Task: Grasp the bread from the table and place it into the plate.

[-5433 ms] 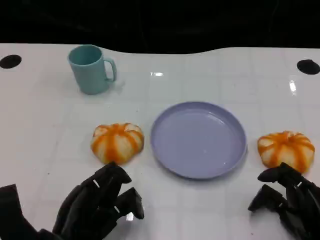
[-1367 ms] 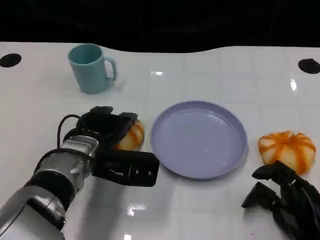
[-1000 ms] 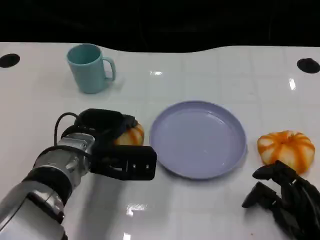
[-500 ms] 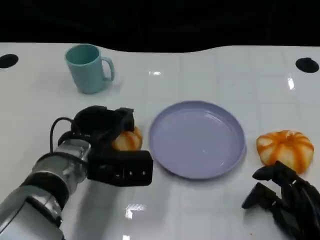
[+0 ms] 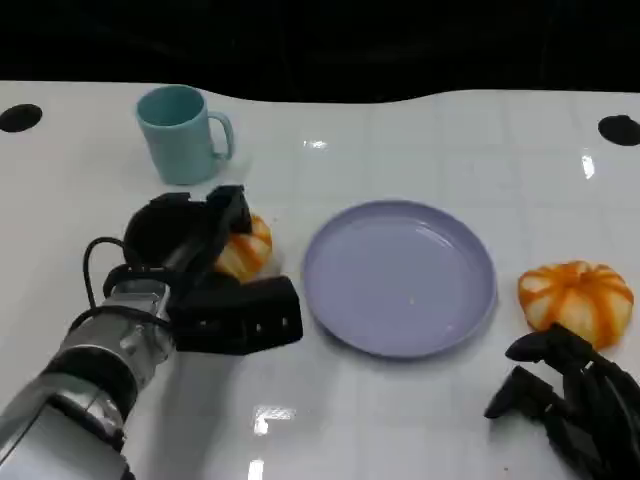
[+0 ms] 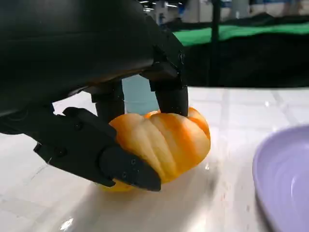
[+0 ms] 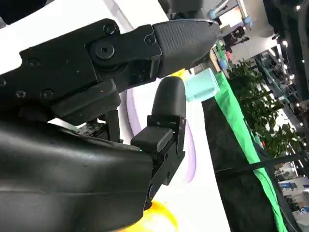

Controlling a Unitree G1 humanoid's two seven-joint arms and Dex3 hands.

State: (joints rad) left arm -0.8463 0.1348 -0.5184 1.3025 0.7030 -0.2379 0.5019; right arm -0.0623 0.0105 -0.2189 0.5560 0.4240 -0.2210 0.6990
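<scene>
The left hand (image 5: 205, 265) grips the bread (image 5: 243, 247) at about nine o'clock from the plate (image 5: 400, 277); in the left wrist view its fingers (image 6: 171, 92) curl over the top of the orange-striped loaf (image 6: 161, 140) while the thumb presses its near side, and the loaf sits close above the white counter (image 5: 400, 160), though contact beneath it cannot be told; the lavender plate lies bare at the counter's middle, just beside the held bread; a second bread (image 5: 576, 300) rests on the counter at three o'clock from the plate, near its rim; the right hand (image 5: 570, 395) hangs just before that loaf, fingers apart and holding nothing; a teal mug (image 5: 183, 134) stands upright at ten o'clock, well apart from the plate.
</scene>
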